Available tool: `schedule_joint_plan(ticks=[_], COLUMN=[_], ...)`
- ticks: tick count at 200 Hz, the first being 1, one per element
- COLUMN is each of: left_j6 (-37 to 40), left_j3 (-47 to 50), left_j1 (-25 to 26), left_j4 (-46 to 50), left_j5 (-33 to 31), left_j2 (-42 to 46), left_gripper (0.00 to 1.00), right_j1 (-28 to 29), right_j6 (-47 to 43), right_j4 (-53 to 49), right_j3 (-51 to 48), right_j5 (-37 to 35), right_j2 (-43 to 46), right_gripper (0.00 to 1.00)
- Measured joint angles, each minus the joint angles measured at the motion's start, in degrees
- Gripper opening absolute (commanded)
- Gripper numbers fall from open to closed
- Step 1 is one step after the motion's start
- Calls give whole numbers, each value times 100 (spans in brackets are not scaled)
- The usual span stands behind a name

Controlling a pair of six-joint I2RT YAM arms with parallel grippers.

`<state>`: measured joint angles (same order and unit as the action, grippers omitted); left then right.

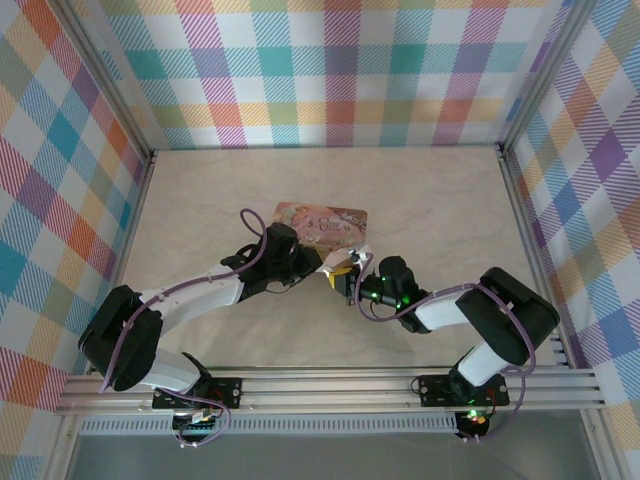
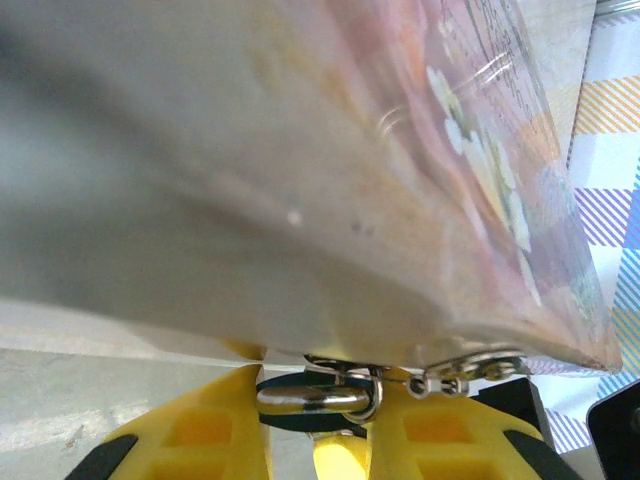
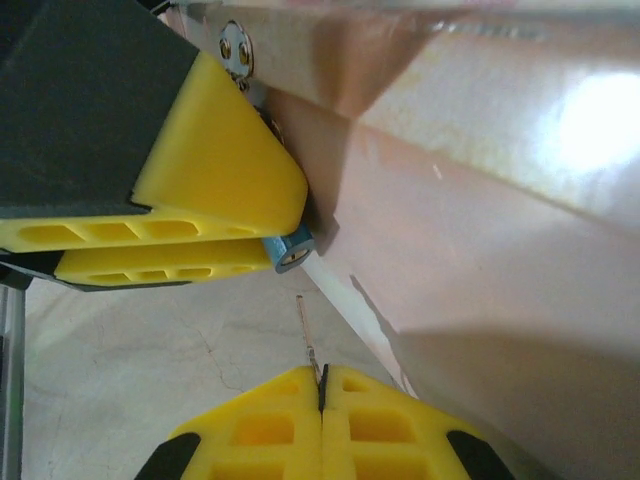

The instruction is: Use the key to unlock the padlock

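Left tool [image 2: 320,405]: narrow, its yellow fingers [image 2: 205,425] closed on the padlock [image 3: 288,250]; a rounded silvery piece of it lies crosswise in the slim gap between them.
Right tool [image 3: 322,388]: pressed fully together, with the key [image 3: 306,335] pinched in the seam of its fingers; a thin metal blade sticks out past the tips.
Padlock place: at the middle of the tin box's near side, close against it, above the worktop [image 1: 430,200].
Key and padlock: the blade points at the blue end of the padlock; its tip is just short of it, not touching.
Tin box: pink, illustrated, lying mid-worktop with both tools meeting at its near edge.
Top view: both arms reach in from the near edge, the left from the left and the right from the right. Their heads almost meet, with a spot of yellow between them; padlock and key are too small to pick out here.
Left wrist view: the silvery piece between the fingers and small metal links at the box's lower edge. The box is blurred above them, and the blue body is hidden.
Right wrist view: the blue end with its round silvery face peeks from between the left tool's stacked fingers, and a riveted tab [image 3: 237,48] sits on the box above.
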<state>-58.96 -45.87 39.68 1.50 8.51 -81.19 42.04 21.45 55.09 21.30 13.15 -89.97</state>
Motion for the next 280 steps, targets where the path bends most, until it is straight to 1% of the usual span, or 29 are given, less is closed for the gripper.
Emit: schedule_joint_plan(ticks=[141,280], left_j6=[0,0], left_j3=[0,0], left_j1=[0,0], left_j4=[9,118], left_j5=[4,39], left_j2=[7,70], left_gripper=[19,19], right_j1=[-13,-39], right_j6=[81,76], right_j4=[273,271], right_j3=[0,0], right_j5=[142,175], right_j2=[0,-74], right_gripper=[0,0])
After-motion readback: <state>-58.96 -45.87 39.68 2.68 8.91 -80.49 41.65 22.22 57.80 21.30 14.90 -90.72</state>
